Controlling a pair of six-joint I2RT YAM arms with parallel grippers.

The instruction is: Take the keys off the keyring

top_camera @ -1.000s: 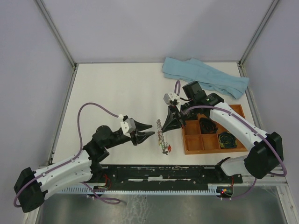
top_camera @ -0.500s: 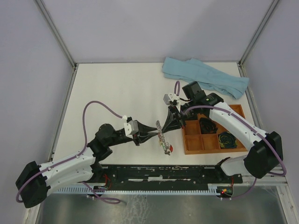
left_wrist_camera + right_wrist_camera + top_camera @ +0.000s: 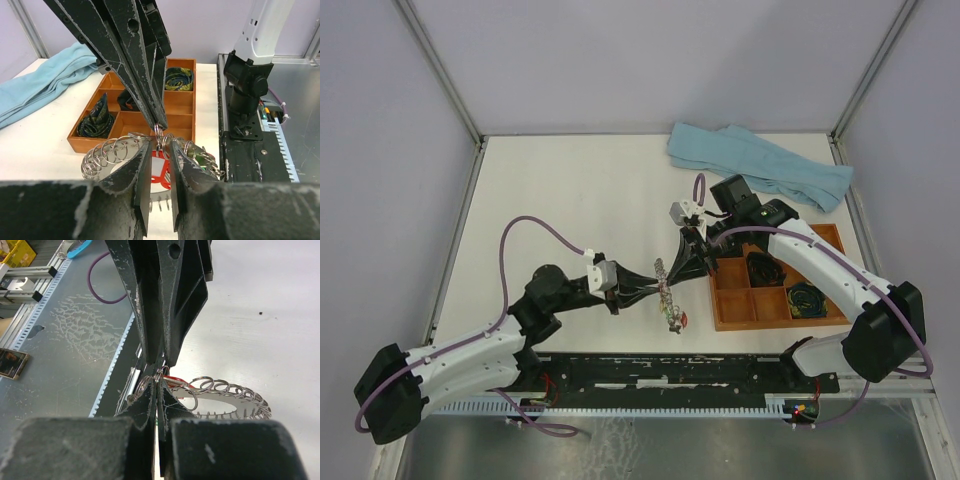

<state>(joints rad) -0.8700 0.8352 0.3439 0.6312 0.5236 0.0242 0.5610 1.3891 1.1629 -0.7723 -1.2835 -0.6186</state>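
The keyring (image 3: 666,288), a silvery ring fringed with small loops, is held tilted up off the table between both grippers. My right gripper (image 3: 677,268) is shut on one of its small loops; its closed tips show in the right wrist view (image 3: 156,384). My left gripper (image 3: 653,289) reaches the ring from the left, with its jaws a narrow gap apart on either side of that loop (image 3: 160,136). A red key (image 3: 161,176) shows through the gap. A green key (image 3: 202,158) hangs at the ring's right. Another red key (image 3: 682,319) sits at the ring's near end.
A wooden compartment tray (image 3: 735,318) with dark coiled bundles stands just right of the ring. A light blue cloth (image 3: 760,165) lies at the back right. The black base rail (image 3: 670,370) runs along the near edge.
My left gripper has moved right up to the keyring and narrowed its jaws from partly open to a small gap. The right gripper and the ring have stayed in place.
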